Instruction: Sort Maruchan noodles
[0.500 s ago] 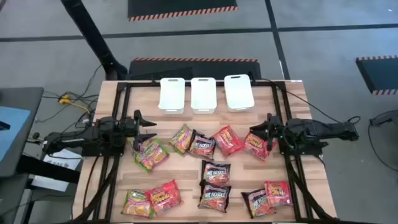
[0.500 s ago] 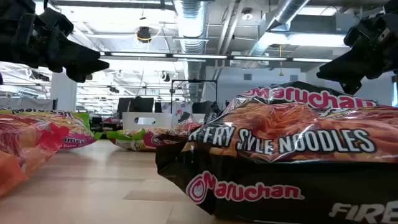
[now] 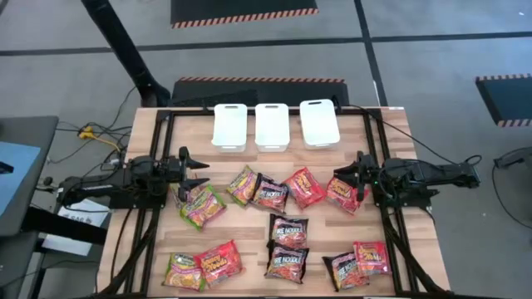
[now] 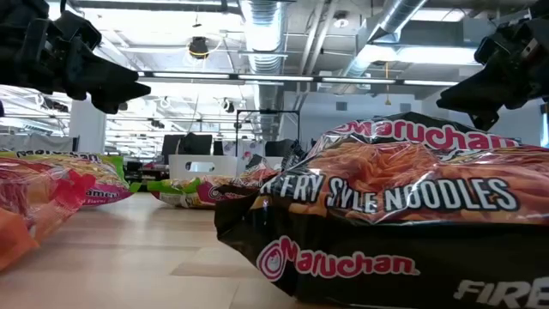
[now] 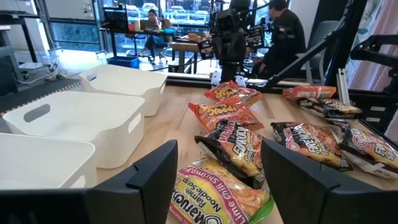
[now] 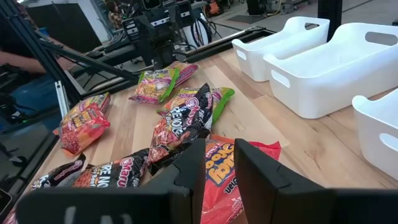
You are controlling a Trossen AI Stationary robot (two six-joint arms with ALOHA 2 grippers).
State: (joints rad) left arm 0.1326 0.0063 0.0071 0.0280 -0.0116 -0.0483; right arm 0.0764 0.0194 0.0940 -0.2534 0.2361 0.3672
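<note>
The Maruchan noodle packets lie flat and scattered on the wooden table: green-yellow ones [image 3: 202, 206] [image 3: 243, 184], dark ones [image 3: 270, 193] [image 3: 288, 230] and red-orange ones [image 3: 304, 187] [image 3: 342, 195], with more along the near edge [image 3: 184, 272] [image 3: 371, 257]. My left gripper [image 3: 202, 174] hovers open at the table's left, just beside the green-yellow packet [image 5: 214, 196], pointing right. My right gripper [image 3: 337, 180] hovers open at the table's right, above the edge of a red-orange packet [image 6: 233, 165], pointing left. The low view shows both grippers [image 4: 129, 96] [image 4: 459, 105] raised above the packets.
Three white bins [image 3: 230, 126] [image 3: 272, 126] [image 3: 319, 123] stand in a row at the table's far edge. A black frame [image 3: 162, 149] borders the work area. Bare wood lies between the bins and the packets. People sit in the room beyond the table [image 5: 283, 31].
</note>
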